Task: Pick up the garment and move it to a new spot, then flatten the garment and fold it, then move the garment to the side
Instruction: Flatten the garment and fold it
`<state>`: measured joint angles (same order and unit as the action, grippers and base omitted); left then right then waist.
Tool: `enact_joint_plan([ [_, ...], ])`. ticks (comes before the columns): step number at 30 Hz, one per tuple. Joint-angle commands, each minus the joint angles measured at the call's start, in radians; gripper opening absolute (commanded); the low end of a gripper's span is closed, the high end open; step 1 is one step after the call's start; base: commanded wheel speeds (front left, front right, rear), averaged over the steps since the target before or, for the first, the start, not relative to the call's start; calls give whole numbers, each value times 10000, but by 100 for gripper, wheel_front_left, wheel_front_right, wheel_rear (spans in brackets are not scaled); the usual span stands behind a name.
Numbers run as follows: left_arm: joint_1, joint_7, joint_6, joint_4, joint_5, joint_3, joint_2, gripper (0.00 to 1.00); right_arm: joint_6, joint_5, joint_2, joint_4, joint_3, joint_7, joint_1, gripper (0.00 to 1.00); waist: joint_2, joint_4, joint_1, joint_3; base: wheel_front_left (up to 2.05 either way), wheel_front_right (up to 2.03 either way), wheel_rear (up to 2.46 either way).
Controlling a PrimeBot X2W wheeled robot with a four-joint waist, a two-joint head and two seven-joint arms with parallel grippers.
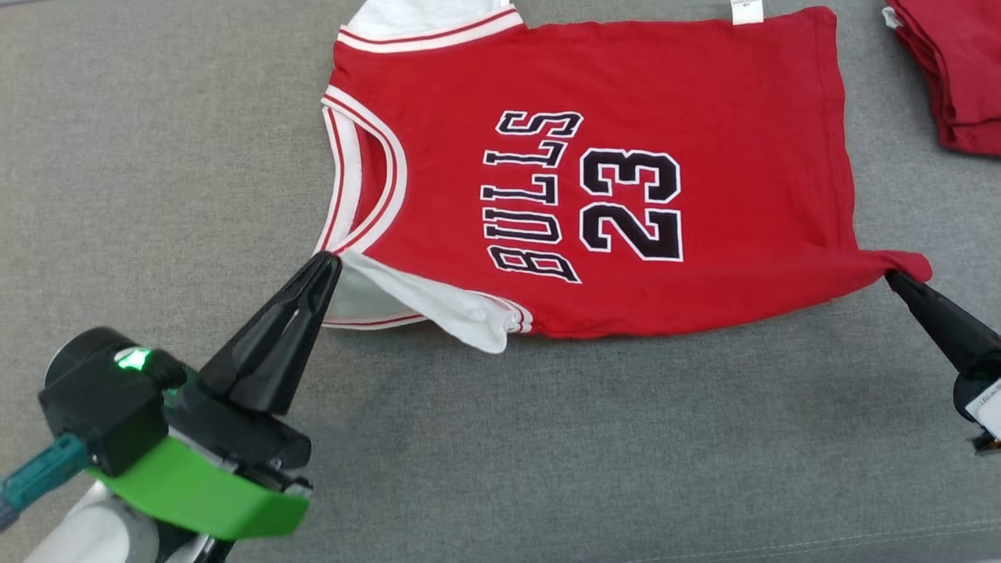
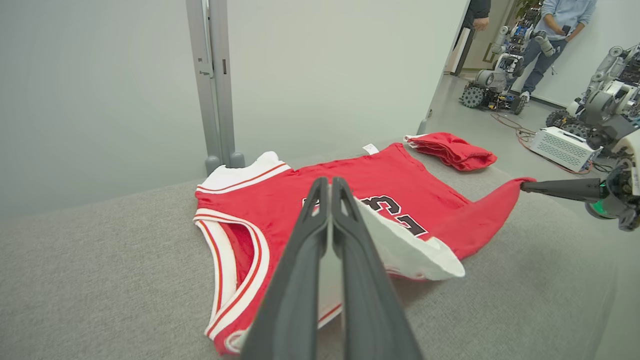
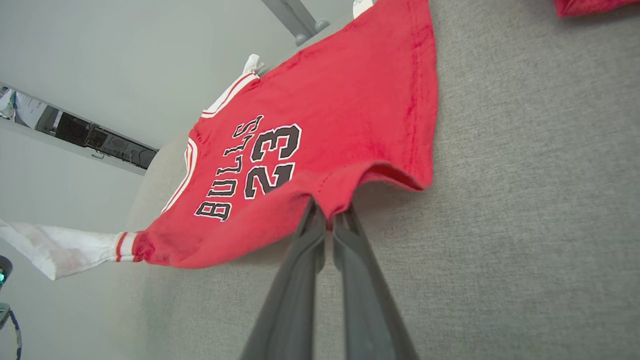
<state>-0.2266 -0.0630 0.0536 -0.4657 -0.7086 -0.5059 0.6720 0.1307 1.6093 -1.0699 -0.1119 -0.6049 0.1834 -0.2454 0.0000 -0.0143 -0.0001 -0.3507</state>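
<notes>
Left gripper (image 1: 327,264) clamps the Bulls jersey (image 1: 626,86) strap at 8 o'clock, right gripper (image 1: 896,278) pinches the hem corner at 4; uneven pulling probably slips that tiny bite.

The surface (image 1: 156,156) is covered in grey woven fabric, with a pale stitched seam running along its near side in the head view. A red jersey (image 1: 704,94) lies spread on it, front up, printed BULLS and 23 in black with white outlines. White and red trim edges the neck and armholes. Its near shoulder and near hem corner are raised off the fabric. A folded red cloth pile (image 1: 962,70) lies beyond the hem, apart from the jersey.
</notes>
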Motion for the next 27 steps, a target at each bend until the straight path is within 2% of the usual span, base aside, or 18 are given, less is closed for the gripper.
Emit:
enact_joint_plan([
  [1, -423, -58, -131, 312, 84, -32, -181, 0, -1, 81, 185, 157, -18, -149, -285, 0, 0, -100, 1, -305, 0, 0, 0],
  [8, -2148, -260, -478, 1852, 605, -160, -797, 0, -1, 30, 812, 938, 191, -627, -1351, 0, 0, -114, 1, -1170, 0, 0, 0],
  [17, -4209, -459, -843, 2973, 1587, -320, -1098, 0, -1, -94, 1221, 1441, 590, -767, -2319, 0, 0, -9, 1, -1998, 0, 0, 0],
  [21, -4794, -572, -831, 3446, 1947, -354, -1231, 0, -1, -110, 1397, 1598, 686, -840, -2619, 0, 0, -10, 1, -2227, 0, 0, 0],
  [22, -4886, -650, -806, 3578, 1965, -350, -1296, 4, -1, -113, 1452, 1686, 727, -813, -2683, 22, 0, -15, 1, -2262, 0, 0, 0],
  [23, -4919, -703, -792, 3665, 1950, -351, -1354, 34, -1, -115, 1495, 1775, 756, -776, -2721, 94, 0, -22, 1, -2283, 0, 0, 0],
  [24, -4962, -741, -777, 3748, 1970, -345, -1386, 67, -1, -172, 1556, 1842, 825, -679, -2791, 100, 0, -37, 1, -2302, 0, 0, 0],
  [25, -4988, -809, -772, 3810, 1991, -335, -1399, 100, -1, -203, 1623, 1870, 863, -603, -2825, 100, 0, -51, 1, -2310, 0, 0, 0],
  [27, -4953, -913, -682, 3936, 2032, -316, -1399, 100, -1, -200, 1748, 1882, 939, -456, -2850, 100, 0, -95, 1, -2290, 0, 0, 0],
])
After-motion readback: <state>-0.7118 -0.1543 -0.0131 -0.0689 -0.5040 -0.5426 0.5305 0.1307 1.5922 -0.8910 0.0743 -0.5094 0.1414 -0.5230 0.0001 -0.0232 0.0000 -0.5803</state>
